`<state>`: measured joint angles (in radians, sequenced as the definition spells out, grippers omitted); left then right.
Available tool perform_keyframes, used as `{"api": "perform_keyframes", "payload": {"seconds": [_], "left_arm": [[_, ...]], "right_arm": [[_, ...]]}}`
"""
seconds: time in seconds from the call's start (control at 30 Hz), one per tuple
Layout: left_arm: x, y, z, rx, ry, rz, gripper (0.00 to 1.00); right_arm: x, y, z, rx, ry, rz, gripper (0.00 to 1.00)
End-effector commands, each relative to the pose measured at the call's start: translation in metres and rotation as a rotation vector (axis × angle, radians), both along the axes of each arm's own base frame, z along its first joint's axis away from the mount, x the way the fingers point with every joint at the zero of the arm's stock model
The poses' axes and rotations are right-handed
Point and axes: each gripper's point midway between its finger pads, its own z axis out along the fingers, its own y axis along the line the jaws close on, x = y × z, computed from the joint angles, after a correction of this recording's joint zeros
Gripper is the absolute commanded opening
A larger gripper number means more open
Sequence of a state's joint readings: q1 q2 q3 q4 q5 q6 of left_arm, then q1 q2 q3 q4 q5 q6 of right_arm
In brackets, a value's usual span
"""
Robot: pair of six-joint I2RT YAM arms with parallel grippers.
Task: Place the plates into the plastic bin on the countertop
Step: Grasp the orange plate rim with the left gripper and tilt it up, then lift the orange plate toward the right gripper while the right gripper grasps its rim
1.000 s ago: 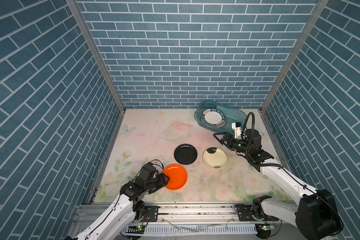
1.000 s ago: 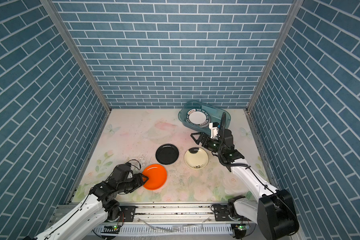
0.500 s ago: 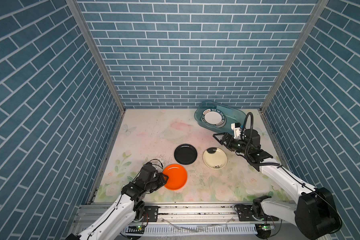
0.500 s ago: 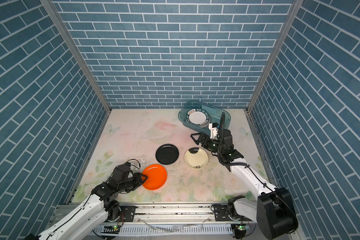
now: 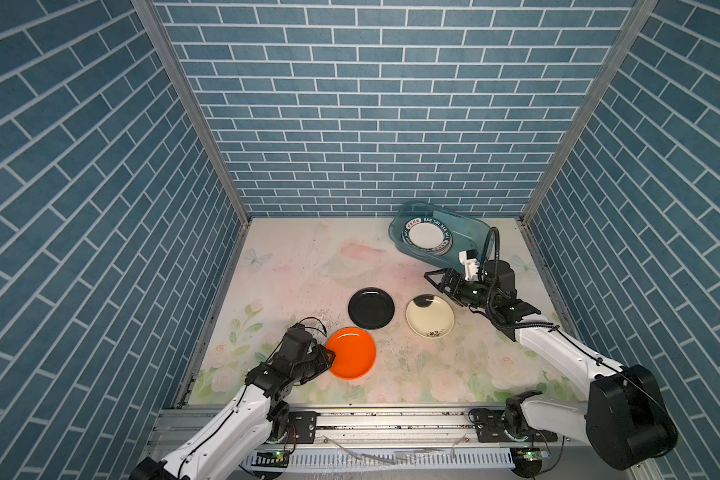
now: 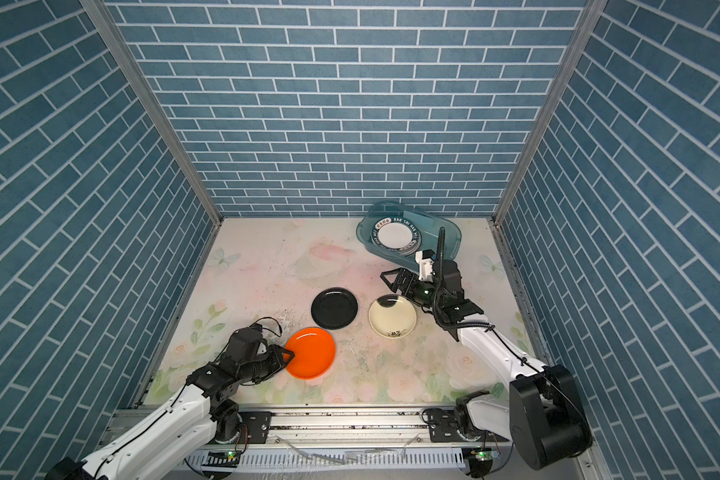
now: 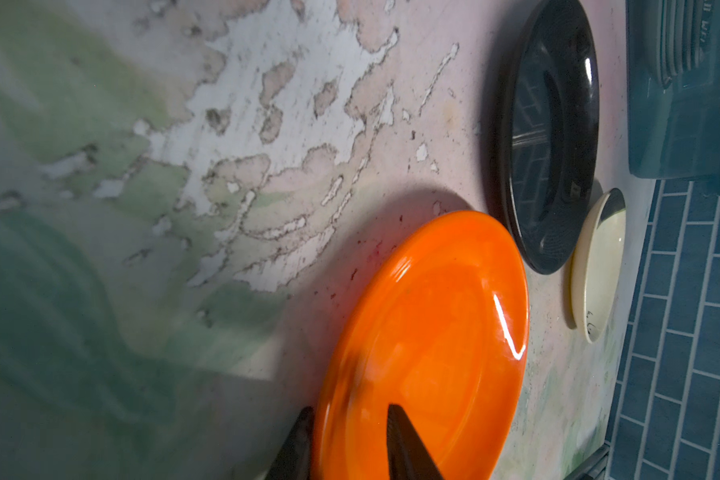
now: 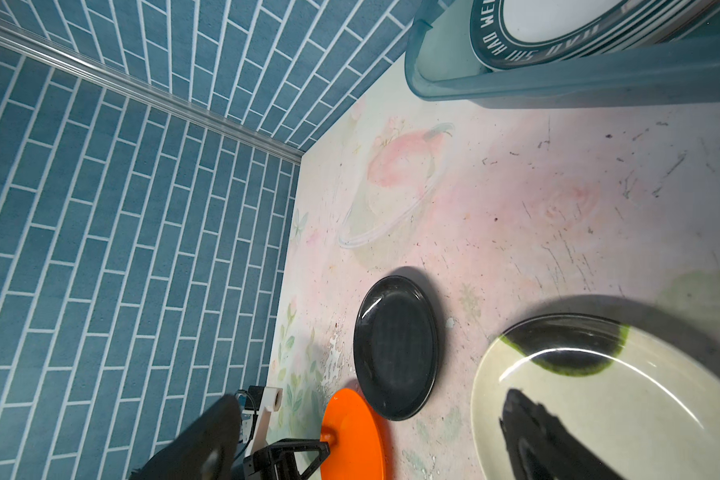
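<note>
Jaws of the left gripper (image 7: 350, 409) straddle the near-left rim of the orange plate (image 7: 433, 332). 1 finger lies over the plate's inner face and the other sits just outside the edge, but whether they actually pinch it cannot be told. That plate sits at the near left of the countertop (image 5: 308, 270), just beside a patch where the floral print is badly worn. Just beyond it, on its far-right side, lies the black plate (image 5: 371, 308); whether the 2 rims touch is unclear. Right of the black one, slightly apart, lies the cream plate (image 5: 430, 316) with its dark blot on the far side.

The right gripper (image 5: 435, 279) hangs above the far edge of the cream plate, jaws spread wide and gripping nothing. Beyond it, in the far right corner, stands the plastic bin (image 5: 466, 235) — a stack of white plates (image 5: 427, 236) with dark lettered rims fills its left end.
</note>
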<state>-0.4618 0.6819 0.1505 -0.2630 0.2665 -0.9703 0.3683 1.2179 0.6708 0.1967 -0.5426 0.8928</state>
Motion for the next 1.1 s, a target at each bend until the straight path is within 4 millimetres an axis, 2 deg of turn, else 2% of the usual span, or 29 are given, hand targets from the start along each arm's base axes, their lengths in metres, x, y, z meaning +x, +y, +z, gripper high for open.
{"api": "perform_keyframes", "payload": {"seconds": [0.0,0.13,0.2,0.27,0.33,0.43,0.63,0.73,0.83,0.93,1.07], "left_arm": [[-0.011,0.010,-0.018,0.054,0.051,0.000,0.26],[-0.010,0.011,-0.016,0.068,0.047,-0.006,0.10],[-0.009,0.011,-0.012,0.070,0.046,-0.007,0.08],[-0.008,0.010,-0.007,0.064,0.045,-0.009,0.00],[-0.006,0.007,0.001,0.054,0.038,-0.014,0.00],[0.001,0.001,0.022,0.022,0.004,-0.022,0.00],[0.021,-0.011,0.074,-0.052,-0.096,-0.008,0.00],[0.032,-0.019,0.103,-0.111,-0.160,0.001,0.00],[0.048,-0.025,0.126,-0.148,-0.221,0.010,0.00],[0.065,-0.031,0.135,-0.141,-0.244,0.015,0.00],[0.092,-0.051,0.151,-0.186,-0.285,-0.015,0.00]], "right_arm": [[-0.001,0.001,-0.005,-0.011,0.000,0.006,0.98],[-0.001,0.001,-0.006,-0.014,0.000,0.010,0.98],[-0.002,0.001,-0.010,-0.021,0.007,0.011,0.98],[-0.002,-0.001,-0.015,-0.031,0.020,0.004,0.98],[-0.003,-0.002,-0.018,-0.040,0.025,0.003,0.98],[-0.005,-0.004,-0.022,-0.045,0.031,-0.006,0.99],[-0.009,-0.011,-0.032,-0.086,0.078,-0.028,0.99],[-0.012,-0.009,-0.031,-0.069,0.077,-0.018,0.99],[-0.014,-0.006,-0.026,-0.029,0.070,-0.011,0.92],[-0.016,-0.001,-0.021,0.022,0.072,0.010,0.85],[-0.019,0.003,-0.021,0.034,0.071,0.037,0.70]]}}
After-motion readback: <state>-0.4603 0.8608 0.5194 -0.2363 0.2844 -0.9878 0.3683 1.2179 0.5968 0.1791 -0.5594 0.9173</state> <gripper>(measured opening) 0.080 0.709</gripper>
